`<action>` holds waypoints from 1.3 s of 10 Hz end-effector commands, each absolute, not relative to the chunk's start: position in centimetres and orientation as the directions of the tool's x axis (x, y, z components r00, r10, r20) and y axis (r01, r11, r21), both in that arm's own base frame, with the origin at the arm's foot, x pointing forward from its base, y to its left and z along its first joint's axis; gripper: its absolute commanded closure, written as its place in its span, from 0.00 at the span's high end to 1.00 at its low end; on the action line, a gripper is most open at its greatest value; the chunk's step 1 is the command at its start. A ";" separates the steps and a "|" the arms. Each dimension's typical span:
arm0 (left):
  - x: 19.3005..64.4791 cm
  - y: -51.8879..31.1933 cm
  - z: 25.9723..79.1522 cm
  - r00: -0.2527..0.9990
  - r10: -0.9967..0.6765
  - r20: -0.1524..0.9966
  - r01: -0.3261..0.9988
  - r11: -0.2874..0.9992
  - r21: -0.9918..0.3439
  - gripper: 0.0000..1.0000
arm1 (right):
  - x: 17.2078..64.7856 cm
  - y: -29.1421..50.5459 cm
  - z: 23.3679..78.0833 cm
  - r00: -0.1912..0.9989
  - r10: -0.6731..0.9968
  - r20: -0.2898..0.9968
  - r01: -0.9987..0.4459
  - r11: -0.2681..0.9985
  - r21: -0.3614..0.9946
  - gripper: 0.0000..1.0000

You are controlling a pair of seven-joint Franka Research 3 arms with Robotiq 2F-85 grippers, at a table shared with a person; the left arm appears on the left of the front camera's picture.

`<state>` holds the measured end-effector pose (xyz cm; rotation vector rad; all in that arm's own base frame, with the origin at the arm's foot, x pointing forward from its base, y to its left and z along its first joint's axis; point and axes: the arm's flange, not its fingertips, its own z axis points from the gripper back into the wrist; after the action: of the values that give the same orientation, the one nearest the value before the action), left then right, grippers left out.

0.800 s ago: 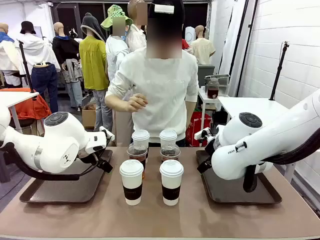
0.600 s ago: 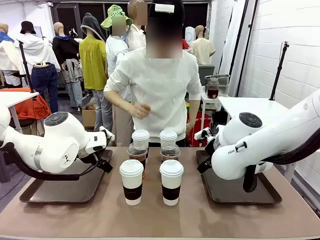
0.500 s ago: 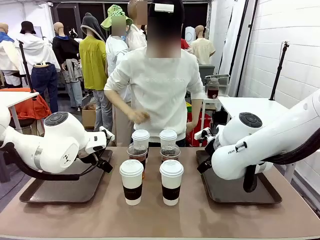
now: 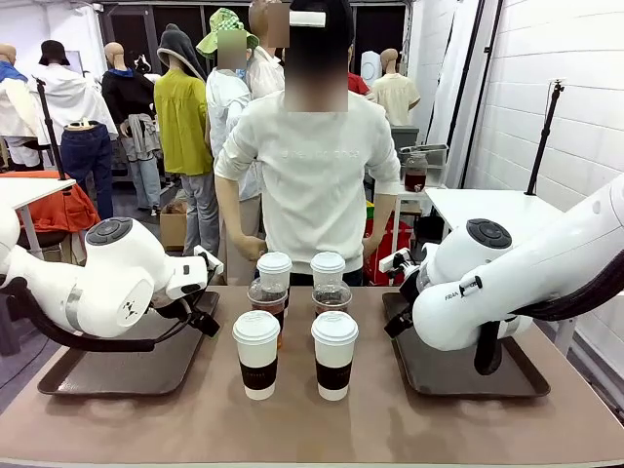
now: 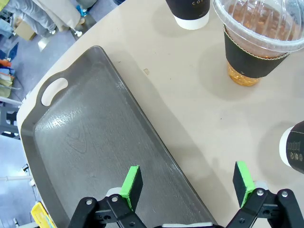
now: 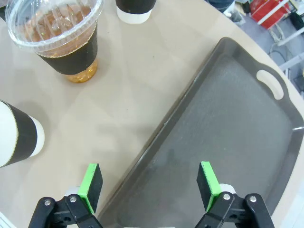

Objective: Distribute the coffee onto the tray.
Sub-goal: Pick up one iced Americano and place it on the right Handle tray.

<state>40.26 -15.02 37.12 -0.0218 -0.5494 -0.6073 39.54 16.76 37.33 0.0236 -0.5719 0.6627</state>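
When looking from the front, find the coffee (image 4: 328, 263) bunched at the middle of the surface (image 4: 312, 429), none on a tray yet: front left paper cup (image 4: 256, 354) and front right paper cup (image 4: 334, 354) at 6 o'clock of the cluster; left dome-lidded cup (image 4: 267, 300) and right dome-lidded cup (image 4: 331, 297) just behind; rear paper cups (image 4: 274, 265) at 12 o'clock; left tray (image 4: 107, 375) at 9 o'clock, right tray (image 4: 478, 375) at 3 o'clock.

From the left wrist: left end effector (image 5: 187, 166) wide, holding nothing, straddling the left tray's rim; left dome-lidded cup at 1 o'clock, well apart.

From the right wrist: right end effector (image 6: 148, 165) equally wide and unladen, straddling the right tray's rim; right dome-lidded cup at 11 o'clock.

Probably best to begin with a front paper cup; approach level, close on the sleeve (image 4: 257, 376) under the lid (image 4: 256, 328), lift straight, keep upright, avoid nudging neighbours; set down deep on the tray, leaving room for more.
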 end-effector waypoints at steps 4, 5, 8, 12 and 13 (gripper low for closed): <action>40.3 -15.0 37.1 0.683 -0.536 0.496 0.547 0.826 0.138 1.00 | 39.5 16.8 37.3 0.641 0.575 0.509 -0.588 0.794 -0.157 1.00; 40.3 -15.0 37.1 0.683 -0.536 0.496 0.547 0.826 0.138 1.00 | 39.5 16.8 37.3 0.641 0.575 0.509 -0.588 0.794 -0.157 1.00; 40.2 -14.7 38.8 0.676 -0.539 0.503 0.545 0.824 0.151 1.00 | 39.4 16.7 38.8 0.636 0.577 0.512 -0.601 0.787 -0.139 1.00; 39.1 -15.5 46.8 0.653 -0.562 0.507 0.558 0.810 0.180 1.00 | 37.8 16.3 46.4 0.559 0.609 0.562 -0.659 0.738 -0.145 1.00; 38.7 -15.7 48.2 0.642 -0.568 0.515 0.568 0.804 0.178 1.00 | 37.4 16.3 47.8 0.548 0.604 0.579 -0.662 0.736 -0.141 1.00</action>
<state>39.30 -15.55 46.99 -0.0075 -0.5995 -0.6272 37.55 17.24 46.92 0.0618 -0.6567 0.7195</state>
